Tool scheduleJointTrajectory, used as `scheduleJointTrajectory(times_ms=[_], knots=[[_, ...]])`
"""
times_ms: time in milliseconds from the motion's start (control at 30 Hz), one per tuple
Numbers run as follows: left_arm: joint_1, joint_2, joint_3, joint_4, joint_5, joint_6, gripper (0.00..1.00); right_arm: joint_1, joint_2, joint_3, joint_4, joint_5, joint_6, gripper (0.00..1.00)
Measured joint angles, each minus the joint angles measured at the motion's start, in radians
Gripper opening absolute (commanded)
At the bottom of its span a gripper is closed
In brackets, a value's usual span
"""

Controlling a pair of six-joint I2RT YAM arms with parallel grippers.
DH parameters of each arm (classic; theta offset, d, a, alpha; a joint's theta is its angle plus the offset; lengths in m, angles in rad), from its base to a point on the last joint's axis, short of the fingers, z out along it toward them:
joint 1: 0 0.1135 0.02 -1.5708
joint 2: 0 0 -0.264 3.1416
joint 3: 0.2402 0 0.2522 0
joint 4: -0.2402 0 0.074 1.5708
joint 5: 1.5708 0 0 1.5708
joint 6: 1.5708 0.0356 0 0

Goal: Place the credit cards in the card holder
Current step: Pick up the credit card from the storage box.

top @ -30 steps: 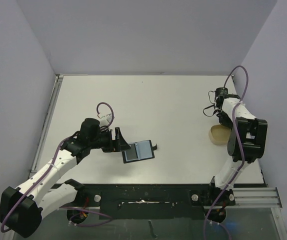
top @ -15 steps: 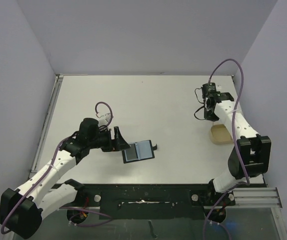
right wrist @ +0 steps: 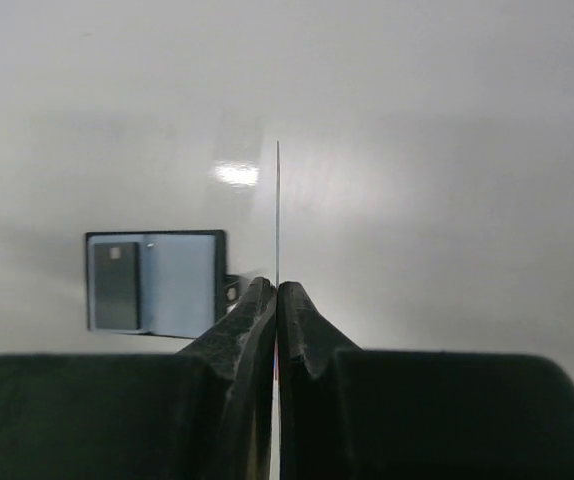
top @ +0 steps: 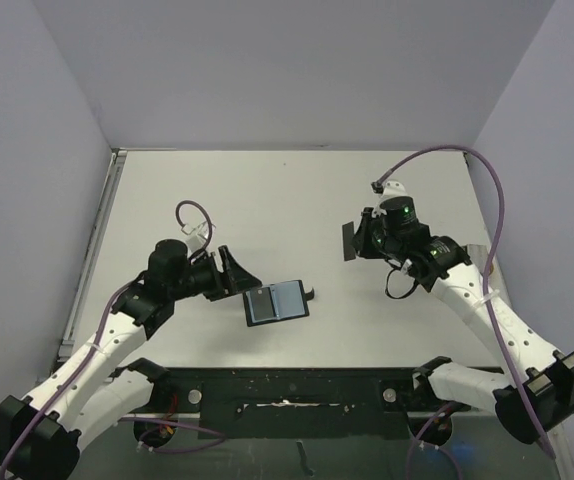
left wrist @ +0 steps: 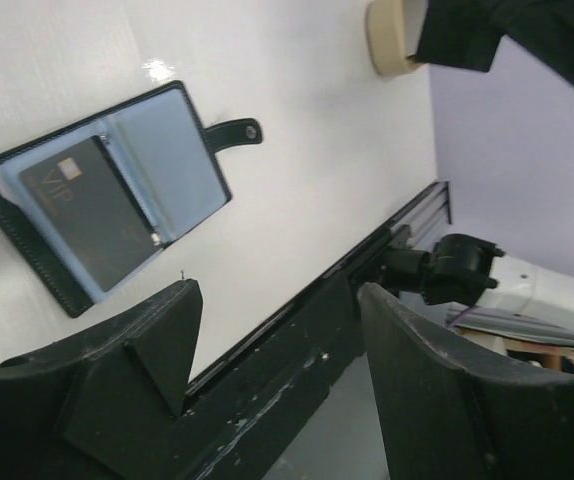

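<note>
The black card holder [top: 277,301] lies open on the table, grey-blue inside up, snap tab [left wrist: 232,133] to one side. One dark credit card [left wrist: 92,210] sits in a pocket of it, also seen in the right wrist view [right wrist: 115,271]. My left gripper [top: 235,275] hovers just left of the holder, open and empty [left wrist: 277,340]. My right gripper [top: 361,241] is above the table right of centre, shut on a second dark credit card [top: 349,241]. That card shows edge-on as a thin line [right wrist: 277,200] rising from the closed fingertips [right wrist: 277,290].
A tan shallow tray [left wrist: 392,35] stands at the right side of the table, hidden under my right arm in the top view. Grey walls close in the table at the back and sides. A black rail [top: 287,385] runs along the near edge.
My right arm has swung from the tray at the right toward the table's middle, carrying a card. My left gripper has risen a little, jaws slightly narrower.
</note>
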Motion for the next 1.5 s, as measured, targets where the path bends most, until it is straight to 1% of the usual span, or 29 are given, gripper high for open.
scheduleJointTrajectory(times_ms=[133,200,300,467,633,667,767,867,900,967,1000,1233,1333,1400,1433,1500], knots=[[0.0,-0.029,-0.068,0.148,0.047,-0.138,0.6,0.066,-0.062,-0.076,0.137,-0.126,0.048,0.0],[0.0,-0.03,-0.093,0.213,0.061,-0.2,0.56,0.098,-0.091,-0.115,0.204,-0.16,0.071,0.0],[0.0,-0.035,-0.117,0.301,0.065,-0.28,0.54,0.159,-0.116,-0.164,0.311,-0.225,0.114,0.0],[0.0,-0.037,-0.119,0.432,0.073,-0.364,0.51,0.233,-0.121,-0.238,0.496,-0.348,0.198,0.0],[0.0,-0.037,-0.119,0.513,0.074,-0.413,0.49,0.269,-0.116,-0.283,0.655,-0.446,0.289,0.0],[0.0,-0.039,-0.119,0.521,0.074,-0.415,0.47,0.272,-0.114,-0.286,0.678,-0.458,0.302,0.0],[0.0,-0.042,-0.12,0.559,0.074,-0.428,0.38,0.279,-0.094,-0.295,0.756,-0.502,0.342,0.0],[0.0,-0.042,-0.126,0.621,0.077,-0.449,0.25,0.28,-0.082,-0.314,0.791,-0.524,0.365,0.01],[0.0,-0.042,-0.132,0.64,0.077,-0.453,0.2,0.28,-0.079,-0.32,0.795,-0.527,0.372,0.02],[0.005,-0.04,-0.145,0.665,0.077,-0.467,0.06,0.279,-0.073,-0.322,0.803,-0.529,0.38,0.03],[0.007,-0.036,-0.154,0.682,0.076,-0.469,0.01,0.279,-0.07,-0.322,0.809,-0.532,0.382,0.03],[0.018,-0.006,-0.204,0.738,0.069,-0.491,0.0,0.278,-0.035,-0.322,0.823,-0.546,0.402,0.06],[0.019,-0.009,-0.226,0.753,0.066,-0.491,0.0,0.278,-0.023,-0.328,0.824,-0.549,0.403,0.0],[0.019,-0.013,-0.24,0.761,0.066,-0.491,0.0,0.278,-0.021,-0.346,0.837,-0.551,0.413,0.0],[0.019,-0.016,-0.249,0.769,0.068,-0.491,0.07,0.278,-0.021,-0.355,0.845,-0.553,0.418,0.0],[0.019,-0.023,-0.268,0.78,0.071,-0.492,0.24,0.278,-0.021,-0.383,0.882,-0.56,0.44,0.0]])
